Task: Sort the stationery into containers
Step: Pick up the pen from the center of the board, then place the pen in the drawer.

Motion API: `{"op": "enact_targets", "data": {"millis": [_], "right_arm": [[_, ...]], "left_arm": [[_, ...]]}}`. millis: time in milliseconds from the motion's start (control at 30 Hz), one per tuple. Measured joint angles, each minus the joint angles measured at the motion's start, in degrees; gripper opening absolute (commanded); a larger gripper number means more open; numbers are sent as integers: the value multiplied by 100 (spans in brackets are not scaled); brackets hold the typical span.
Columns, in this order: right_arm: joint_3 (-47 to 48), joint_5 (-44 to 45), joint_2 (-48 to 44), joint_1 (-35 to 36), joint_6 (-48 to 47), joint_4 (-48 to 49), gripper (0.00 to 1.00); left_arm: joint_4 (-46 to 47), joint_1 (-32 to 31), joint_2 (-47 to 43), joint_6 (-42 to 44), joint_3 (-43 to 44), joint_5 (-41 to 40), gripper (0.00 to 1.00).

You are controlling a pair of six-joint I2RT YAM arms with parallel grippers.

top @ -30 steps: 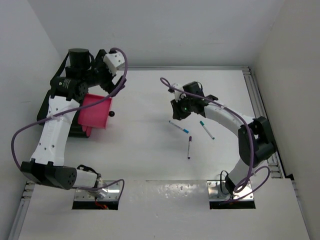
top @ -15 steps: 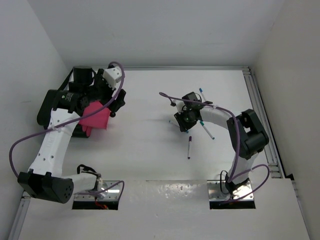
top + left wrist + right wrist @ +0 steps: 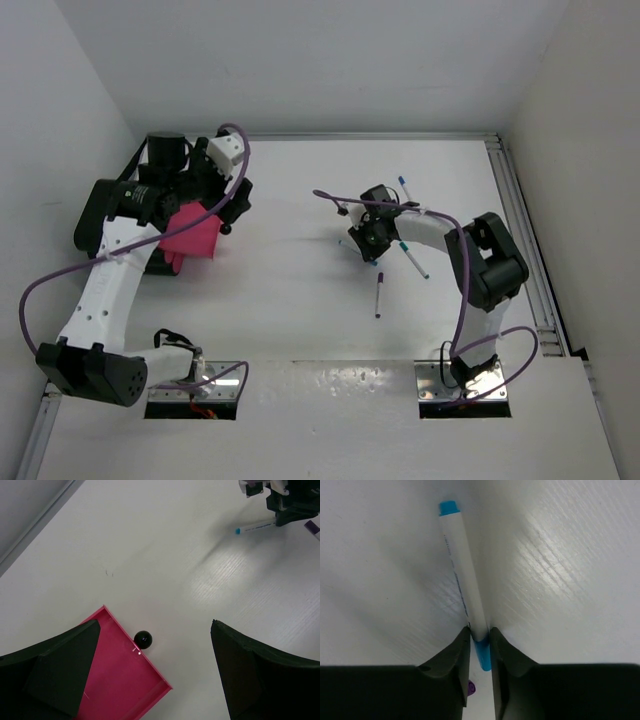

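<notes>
My right gripper [image 3: 368,240] [image 3: 480,630] is shut on a white pen with a blue cap [image 3: 462,580], pinching it near the cap end while it lies along the table; the same pen [image 3: 255,528] shows in the left wrist view. A teal-capped pen [image 3: 413,259], a purple-capped pen [image 3: 379,294] and a blue-capped pen [image 3: 404,188] lie loose nearby. The pink tray [image 3: 190,238] [image 3: 120,685] sits at the left. My left gripper [image 3: 218,205] [image 3: 155,625] hangs wide open above the tray's corner, holding nothing. The black box [image 3: 157,262] is mostly hidden under the left arm.
A small black ball [image 3: 143,639] [image 3: 226,228] rests against the tray's outer edge. White walls close the table at the back and left, and a metal rail [image 3: 520,230] runs along the right side.
The right gripper has dropped onto the blue-capped pen and closed on it. The left arm swung in over the pink tray, then held still.
</notes>
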Motion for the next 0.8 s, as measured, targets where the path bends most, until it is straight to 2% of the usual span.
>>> {"op": "enact_targets", "data": {"millis": [33,133,267,400,500,633,800], "right_arm": [[33,44,22,15,-33,-7,11],[138,155,79,74,-131,-48,1],[153,-96,50,35,-227,-223,0],[365,-1099,-101,-227,-116,-925,0],[809,-2135,-192,-448,74,-1360,0],[1014,-3324,-564,-474,315,-1628,0],[1014,-4293,-931,-107,706,-1786,0]], "left_arm": [[22,0,0,4,-15,13,100],[17,0,7,92,-85,138,98],[-22,0,-28,654,-411,625,90],[72,-146,-437,1394,-1495,1088,84],[162,-595,-903,1856,-2286,1141,81],[256,-1305,-920,2365,-2415,1152,80],[431,-1904,-542,2675,-2280,1126,77]]}}
